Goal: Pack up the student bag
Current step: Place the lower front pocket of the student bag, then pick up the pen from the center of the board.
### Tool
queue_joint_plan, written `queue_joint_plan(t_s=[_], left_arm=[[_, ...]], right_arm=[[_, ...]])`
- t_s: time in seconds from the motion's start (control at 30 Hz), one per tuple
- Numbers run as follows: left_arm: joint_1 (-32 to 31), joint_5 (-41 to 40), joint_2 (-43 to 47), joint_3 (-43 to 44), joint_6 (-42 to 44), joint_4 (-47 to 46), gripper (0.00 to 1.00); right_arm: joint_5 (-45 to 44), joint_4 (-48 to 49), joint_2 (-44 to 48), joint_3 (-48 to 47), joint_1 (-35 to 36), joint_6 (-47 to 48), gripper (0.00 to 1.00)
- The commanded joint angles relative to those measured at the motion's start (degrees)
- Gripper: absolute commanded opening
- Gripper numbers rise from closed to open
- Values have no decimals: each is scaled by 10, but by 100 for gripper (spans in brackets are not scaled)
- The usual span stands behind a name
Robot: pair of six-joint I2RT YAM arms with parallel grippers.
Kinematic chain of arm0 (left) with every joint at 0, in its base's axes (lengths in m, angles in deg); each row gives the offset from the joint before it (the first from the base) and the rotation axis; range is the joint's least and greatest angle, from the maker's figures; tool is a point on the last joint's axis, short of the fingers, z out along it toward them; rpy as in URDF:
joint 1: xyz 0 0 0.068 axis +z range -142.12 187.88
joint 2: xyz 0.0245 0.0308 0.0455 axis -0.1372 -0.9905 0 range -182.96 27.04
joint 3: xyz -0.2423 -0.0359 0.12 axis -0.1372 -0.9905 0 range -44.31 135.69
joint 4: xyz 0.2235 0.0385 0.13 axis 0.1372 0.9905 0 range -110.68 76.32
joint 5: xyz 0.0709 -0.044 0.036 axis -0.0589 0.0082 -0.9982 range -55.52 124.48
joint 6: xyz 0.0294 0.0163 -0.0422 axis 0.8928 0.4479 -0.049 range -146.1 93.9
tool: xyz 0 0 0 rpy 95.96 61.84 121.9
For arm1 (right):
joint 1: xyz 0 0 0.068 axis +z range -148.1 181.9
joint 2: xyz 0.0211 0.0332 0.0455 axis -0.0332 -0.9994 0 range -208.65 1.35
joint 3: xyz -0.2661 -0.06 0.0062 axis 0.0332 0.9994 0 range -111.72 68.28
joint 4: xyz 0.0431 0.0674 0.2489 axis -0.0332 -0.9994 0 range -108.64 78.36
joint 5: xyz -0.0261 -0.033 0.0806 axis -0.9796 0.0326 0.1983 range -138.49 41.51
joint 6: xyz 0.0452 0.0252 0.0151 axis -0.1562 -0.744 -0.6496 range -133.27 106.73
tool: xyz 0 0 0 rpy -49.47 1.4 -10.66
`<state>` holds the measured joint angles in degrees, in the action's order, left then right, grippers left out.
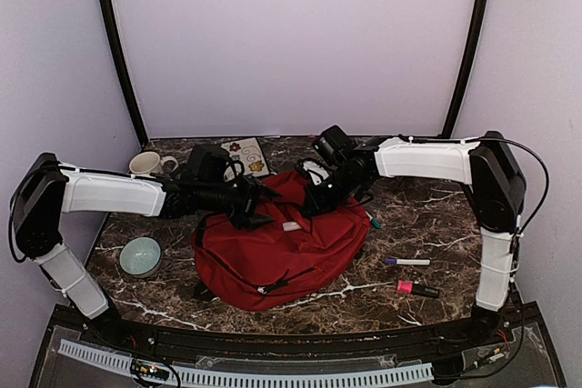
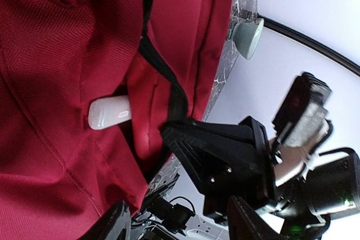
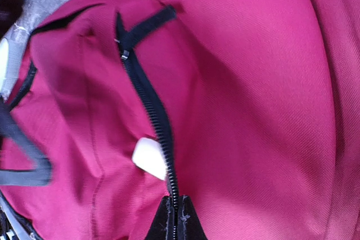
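Note:
The student bag (image 1: 273,256), a big dark-red backpack, lies flat in the middle of the table. A small white block (image 1: 291,225) pokes out of its open zip pocket; the same white block (image 2: 109,112) shows in the left wrist view, and the white block (image 3: 151,157) lies beside the black zip (image 3: 147,96). My right gripper (image 3: 175,217) is shut on the zip edge of the bag, holding the fabric. My left gripper (image 2: 180,223) stands open above the middle of the bag, nothing between its fingers (image 2: 112,224). From above, the left gripper (image 1: 257,206) and right gripper (image 1: 316,199) face each other over the pocket.
A pale green bowl (image 1: 141,256) sits left of the bag and a white mug (image 1: 145,164) at the back left. A sticker sheet (image 1: 245,156) lies at the back. A purple marker (image 1: 406,262) and a pink marker (image 1: 416,289) lie at the right.

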<state>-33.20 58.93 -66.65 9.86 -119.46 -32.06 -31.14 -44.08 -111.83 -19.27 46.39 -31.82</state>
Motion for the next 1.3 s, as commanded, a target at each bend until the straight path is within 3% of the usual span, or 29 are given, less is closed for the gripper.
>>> queue_joint_plan(t_s=[0.0, 0.07, 0.23, 0.43, 0.67, 0.87, 1.07, 1.27], left_arm=[[3, -24, 53, -17, 26, 37, 62], [6, -37, 71, -12, 41, 56, 62], [20, -75, 107, 2, 82, 114, 62], [35, -105, 142, 21, 134, 175, 62], [53, -155, 189, 38, 210, 263, 67], [70, -177, 172, 106, 331, 359, 69], [69, -214, 143, 187, 485, 450, 65], [70, -229, 135, 232, 579, 465, 65]], right_arm=[[-15, -1, -10, -15, -5, -4, 2], [-12, -1, -14, -16, -6, -5, 3], [-29, -2, -16, -15, -9, -9, 17], [-30, -31, -14, -38, -17, -5, 28], [-117, -33, 54, -17, -21, 1, 45], [-186, -44, 126, 30, -44, -3, 50], [-231, -41, 210, 112, -82, -31, 57], [-255, -77, 279, 174, -138, -42, 62]])
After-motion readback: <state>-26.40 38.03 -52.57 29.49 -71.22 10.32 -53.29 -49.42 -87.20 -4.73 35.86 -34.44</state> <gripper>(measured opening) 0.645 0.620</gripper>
